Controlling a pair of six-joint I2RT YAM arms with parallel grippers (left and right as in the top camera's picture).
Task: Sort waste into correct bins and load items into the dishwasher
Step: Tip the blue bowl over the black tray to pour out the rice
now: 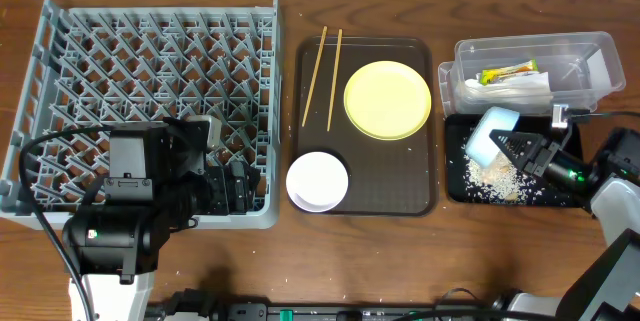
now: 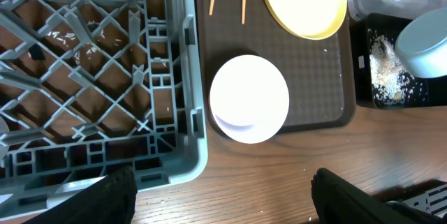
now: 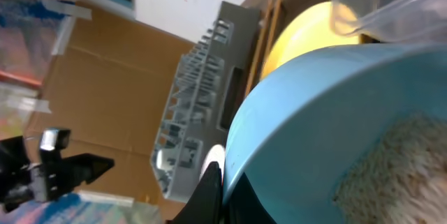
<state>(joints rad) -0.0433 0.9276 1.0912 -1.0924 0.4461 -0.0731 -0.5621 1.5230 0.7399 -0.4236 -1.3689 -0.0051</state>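
Observation:
My right gripper [image 1: 512,143] is shut on the rim of the light-blue bowl [image 1: 492,133] and holds it tipped over the black tray [image 1: 455,189], where whitish rice crumbs [image 1: 495,179] lie. The bowl [image 3: 335,133] fills the right wrist view with rice inside. The clear tub [image 1: 590,56] holds the napkin and the green-and-orange wrapper [image 1: 508,71]. The yellow plate [image 1: 388,99], chopsticks [image 1: 322,76] and white bowl [image 1: 318,180] sit on the brown tray [image 1: 420,196]. My left gripper [image 2: 223,196] is open and empty over the near right corner of the grey dish rack [image 1: 150,81]. The white cup is hidden.
The brown serving tray lies between the rack and the bins. Bare wooden table runs along the front edge [image 1: 400,261]. A cardboard box [image 3: 105,98] shows in the right wrist view beyond the table.

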